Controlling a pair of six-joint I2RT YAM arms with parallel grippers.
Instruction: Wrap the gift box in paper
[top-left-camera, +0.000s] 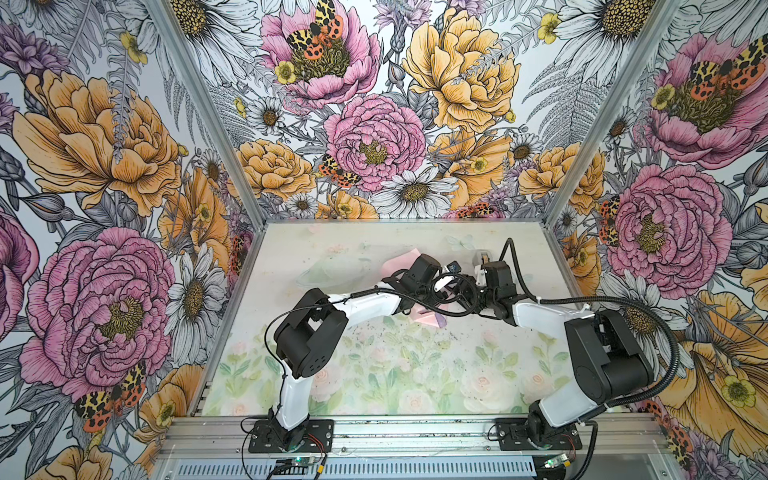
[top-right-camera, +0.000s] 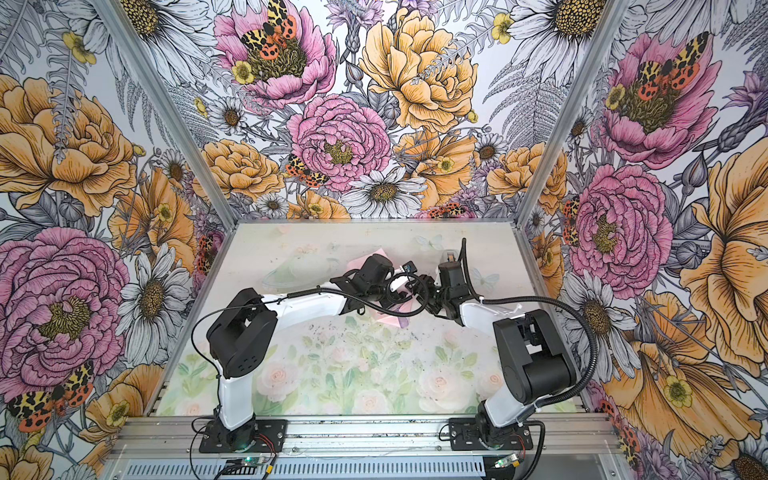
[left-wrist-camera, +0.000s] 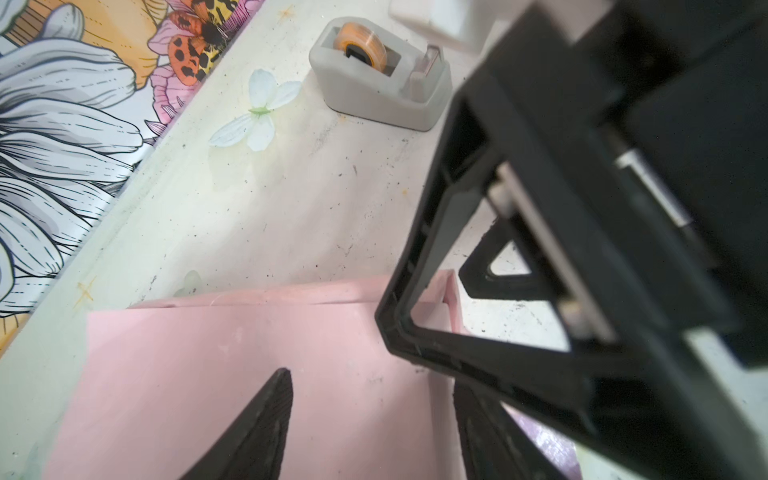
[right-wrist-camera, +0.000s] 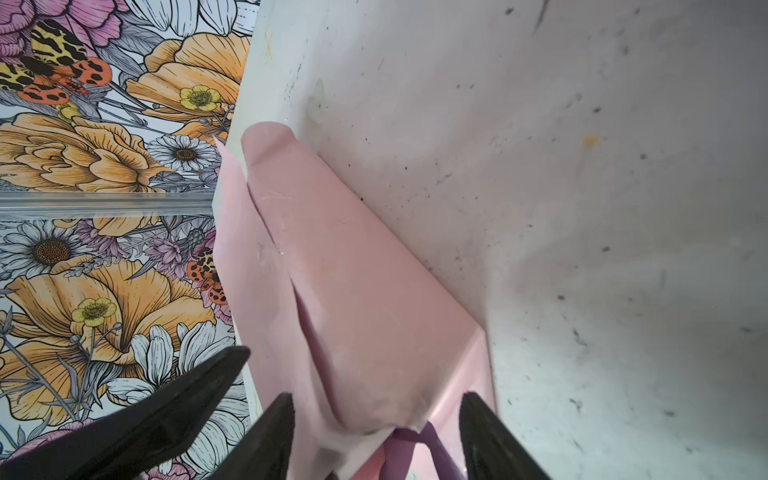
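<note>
Currently both sets of fingers stand apart, nothing clamped. Left fingers (left-wrist-camera: 266, 424) are spread over the flat pink face of the paper (left-wrist-camera: 187, 374), so the left gripper (left-wrist-camera: 374, 382) is wide with only sheet under it. Right fingers (right-wrist-camera: 486, 432) straddle a raised pink hump of paper, with a gap on each side, so the right gripper (right-wrist-camera: 376, 397) is wide too. I can't tell whether the tips touch the sheet.

The grippers are nearly nose to nose mid-table. The right one's black frame fills one side of the left wrist view.

The paper is folded over on itself, pink side out, with a lilac strip showing at the crease near the right fingertips. In both top views the arms cover most of it and only pink corners stick out (top-left-camera: 428, 320).

The gift box isn't visible in any view. My guess is it's under that hump, unconfirmed.

The tape dispenser (left-wrist-camera: 374, 91) sits well apart from the fold, further back on the table (left-wrist-camera: 249, 216).

Step, I'd say: flap folded over, not yet secured. Next move probably needs one gripper pinning the fold flat while the other fetches tape. Springy, creased paper may pop open if both lift.
</note>
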